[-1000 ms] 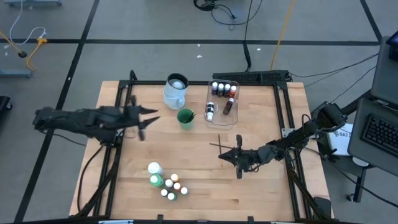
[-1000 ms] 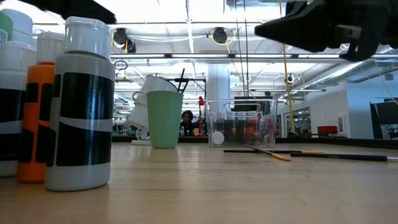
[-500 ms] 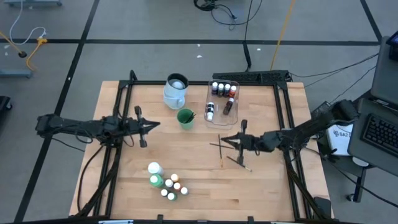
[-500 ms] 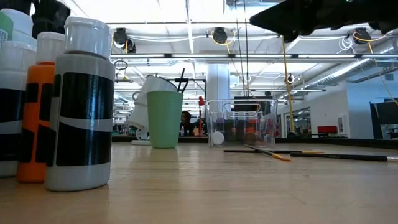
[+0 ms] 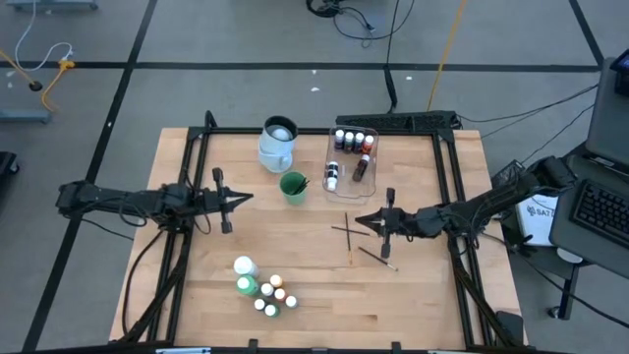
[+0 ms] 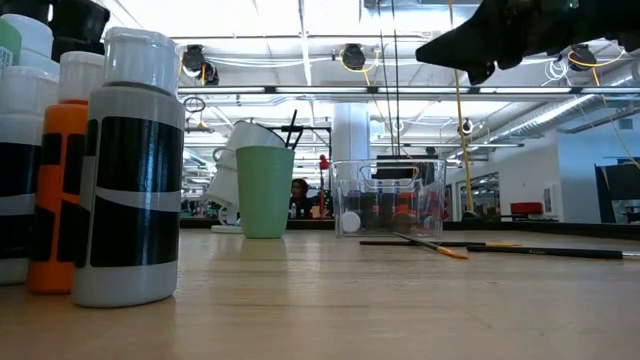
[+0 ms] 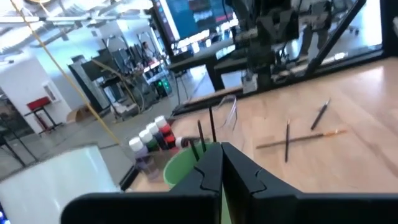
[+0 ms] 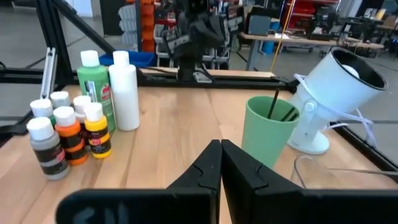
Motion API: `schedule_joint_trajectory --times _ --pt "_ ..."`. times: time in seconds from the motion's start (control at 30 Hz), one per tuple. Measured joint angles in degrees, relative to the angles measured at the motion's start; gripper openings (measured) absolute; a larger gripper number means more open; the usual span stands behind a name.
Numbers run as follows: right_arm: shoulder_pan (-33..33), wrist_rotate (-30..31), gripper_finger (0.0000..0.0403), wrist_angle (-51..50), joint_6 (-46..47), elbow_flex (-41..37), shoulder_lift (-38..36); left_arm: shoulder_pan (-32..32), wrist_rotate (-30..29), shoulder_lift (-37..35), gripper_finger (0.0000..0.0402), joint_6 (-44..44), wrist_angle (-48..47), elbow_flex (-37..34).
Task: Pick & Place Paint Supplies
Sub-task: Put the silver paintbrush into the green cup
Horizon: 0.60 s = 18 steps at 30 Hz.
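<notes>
Since a second ago your left arm has swung level and its left tool [image 5: 245, 198] has snapped from part-open to clenched, empty; your right arm has shifted slightly toward the back, still over the brushes it was hanging over.

Start at the left of the pale wood-plank worktop [image 5: 305, 285]. Your left tool hovers over bare wood, its two dark angular fingers [image 7: 211, 171] pressed flat together, gripping nothing. Toward the front edge stands the cluster of supplies: a tall white plastic bottle [image 5: 244, 265] and a green one [image 5: 246, 285] touching it, with small round-capped paint bottles [image 5: 272, 296] packed just beside them, orange and yellow ones among them. In the right wrist view their labels look glossy and their bodies cylindrical.

Moving right, a pale-blue jug [image 5: 277, 144] sits at the back, tilted in the level views, with a matte green plastic cup [image 5: 293, 186] beside it holding thin dark sticks. Next comes the clear rectangular plastic tub [image 5: 353, 162], with more tiny bottles inside, a row of them at its far end.

In front of the tub, thin dark-handled brushes [image 5: 353, 236] lie flat and crossed on the wood. Your right tool [image 5: 359, 222] hangs above them, fingers [image 8: 219, 162] shut tight on nothing.
</notes>
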Motion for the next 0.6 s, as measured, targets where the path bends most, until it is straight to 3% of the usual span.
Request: schedule_joint_trajectory --times 0.3,0.6 --pt "0.0 0.0 0.0004 4.3 0.0 -5.0 0.0 0.0 1.9 0.0 0.0017 -1.4 0.6 0.2" --pt "0.0 0.1 0.0004 18.1 2.7 -13.2 0.1 0.0 0.5 -0.1 0.0004 -8.9 2.6 0.2"
